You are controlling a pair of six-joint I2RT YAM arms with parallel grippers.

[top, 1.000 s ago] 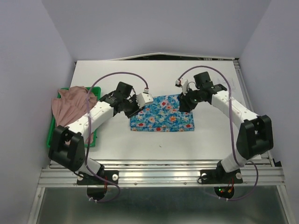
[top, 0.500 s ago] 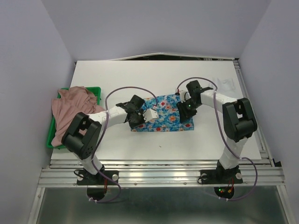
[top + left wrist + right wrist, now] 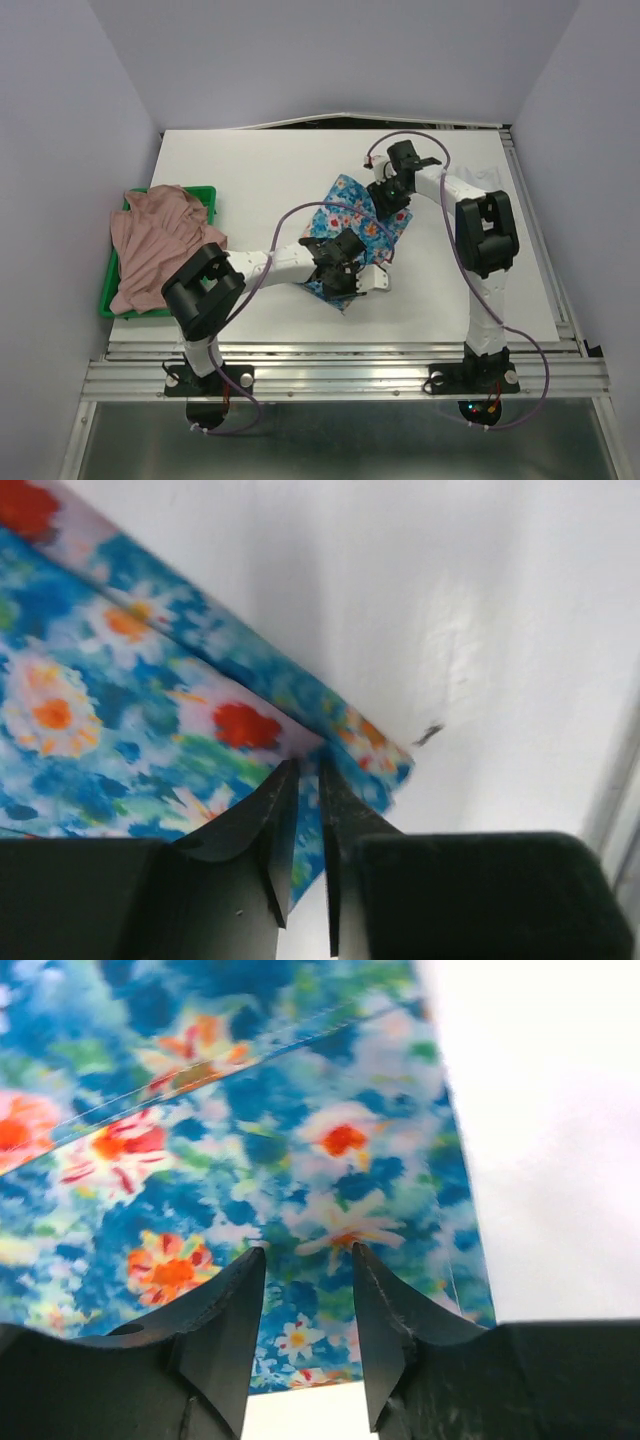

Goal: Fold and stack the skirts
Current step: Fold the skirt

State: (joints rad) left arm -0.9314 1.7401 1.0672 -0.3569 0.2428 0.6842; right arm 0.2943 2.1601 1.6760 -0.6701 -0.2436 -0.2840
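The blue flowered skirt (image 3: 352, 215) lies folded and turned diagonally in the middle of the table. My left gripper (image 3: 348, 290) is at its near corner. In the left wrist view its jaws (image 3: 307, 765) stand almost together, with the tips resting at the skirt's (image 3: 120, 700) folded corner. My right gripper (image 3: 386, 200) is over the far right part of the skirt. In the right wrist view it (image 3: 305, 1250) stands open, its tips on the flat flowered cloth (image 3: 300, 1110). A dusty-pink skirt (image 3: 150, 245) lies crumpled at the left.
The pink skirt is heaped in a green tray (image 3: 207, 192) at the table's left edge. Both arms reach inward over the middle of the white table (image 3: 260, 170), cables looping above them. Grey walls close in three sides.
The blue skirt has swung from lying square to diagonal. My left gripper travelled right and nearer with its corner while its jaws narrowed. My right gripper moved farther back.
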